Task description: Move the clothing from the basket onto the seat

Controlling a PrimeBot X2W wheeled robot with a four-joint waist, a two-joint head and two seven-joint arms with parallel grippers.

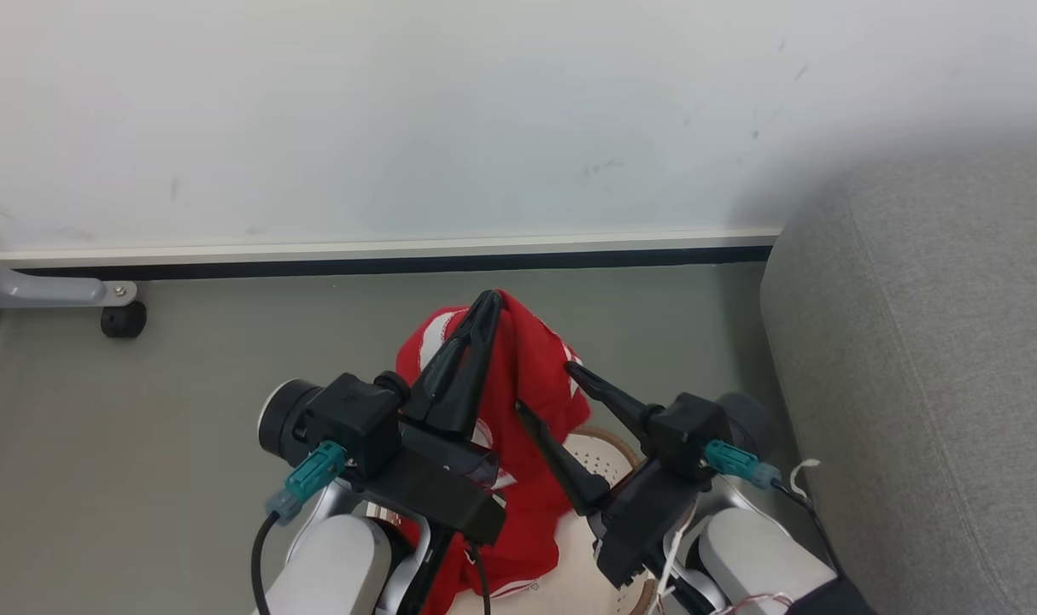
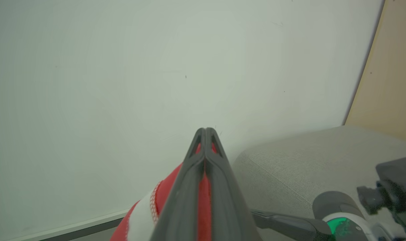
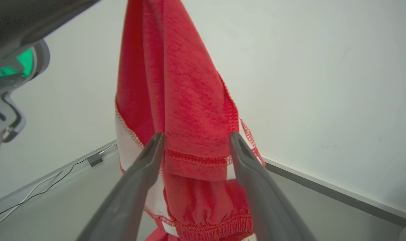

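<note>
Garment (image 1: 531,367), red with white trim: hangs with its long axis plumb from left gripper (image 1: 488,299), which is pinched tight on the top fold, above laundry basket (image 1: 618,439). Right gripper (image 1: 545,386): jaws spread wide, nothing held, cloth just beyond. Sofa seat (image 1: 928,367) lies at three o'clock, right arm nearer.

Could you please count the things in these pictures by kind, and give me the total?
Clothing: 1
Basket: 1
Seat: 1
Claws: 2, left claw and right claw
Wheel: 1
Total: 6
</note>
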